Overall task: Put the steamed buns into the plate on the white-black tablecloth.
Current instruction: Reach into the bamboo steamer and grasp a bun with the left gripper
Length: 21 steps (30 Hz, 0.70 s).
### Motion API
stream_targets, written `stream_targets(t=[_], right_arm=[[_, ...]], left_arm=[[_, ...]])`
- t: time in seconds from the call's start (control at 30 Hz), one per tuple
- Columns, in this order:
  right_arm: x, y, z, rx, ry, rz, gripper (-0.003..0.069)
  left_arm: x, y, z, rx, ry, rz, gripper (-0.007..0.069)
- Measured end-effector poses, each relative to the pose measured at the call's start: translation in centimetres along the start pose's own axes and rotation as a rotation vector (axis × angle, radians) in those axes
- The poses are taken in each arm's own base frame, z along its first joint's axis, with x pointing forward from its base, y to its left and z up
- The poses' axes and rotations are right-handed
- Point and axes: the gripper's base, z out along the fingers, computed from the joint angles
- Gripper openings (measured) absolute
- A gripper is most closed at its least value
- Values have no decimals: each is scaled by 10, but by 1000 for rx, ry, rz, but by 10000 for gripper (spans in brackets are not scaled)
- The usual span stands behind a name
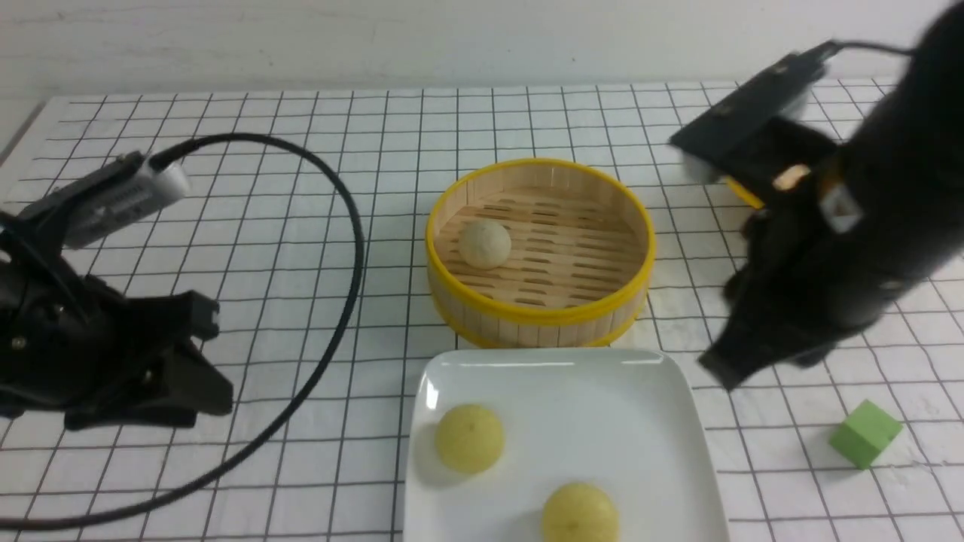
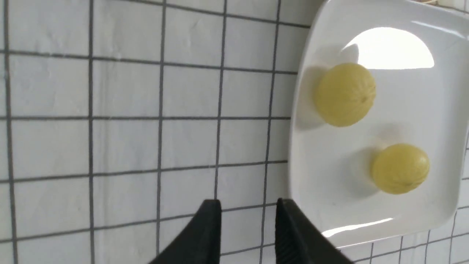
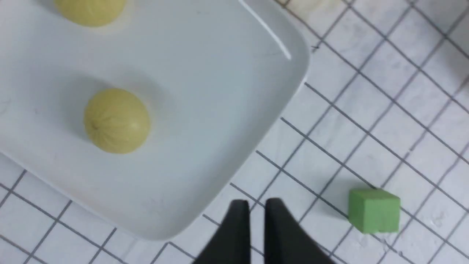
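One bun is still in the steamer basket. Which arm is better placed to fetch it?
Probably the right. The right gripper hangs beside the basket holding nothing. The left gripper is farther away. The bun sits on the basket's left side, so it is a close call.

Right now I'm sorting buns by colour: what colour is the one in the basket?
Off-white bun, clearest in the front view.

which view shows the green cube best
The right wrist view: the green cube appears large and whole on the white-black tablecloth, apart from the plate. The front view shows it small, near the right edge. The left wrist view does not show it.
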Motion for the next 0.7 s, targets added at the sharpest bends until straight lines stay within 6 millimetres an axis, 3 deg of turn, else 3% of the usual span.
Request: stream_targets(t=[0.07,0.17,0.2,0.33,0.4,0.5,0.57,0.6,0.63,0.7], right_arm=[[25,-4,-19,-2,-37,38,-10],[50,-7,-21,-1,-23,65,-15],[72,-9,-22,4,-16,87,-16],[113,-12,-12,15,16,122,-15],[120,-12,-11,13,8,133,-15],[133,-13,-5,10,-4,143,-15],[134,-13,-4,10,-7,143,-15],[134,-13,-4,9,-8,143,-15],[133,-13,-5,7,-21,143,-15],[132,-13,-5,3,-40,144,-15]], left_arm=[[-10,-13,10,24,46,61,241],[-16,-33,21,49,87,138,239],[-20,-52,32,63,115,192,237],[-44,-96,58,44,135,264,241],[-52,-108,67,20,136,277,246],[-84,-135,97,-59,125,288,280],[-103,-147,113,-101,109,300,312],[-105,-148,110,-101,98,302,312],[-121,-156,128,-131,89,308,353],[-137,-163,139,-142,59,315,393]])
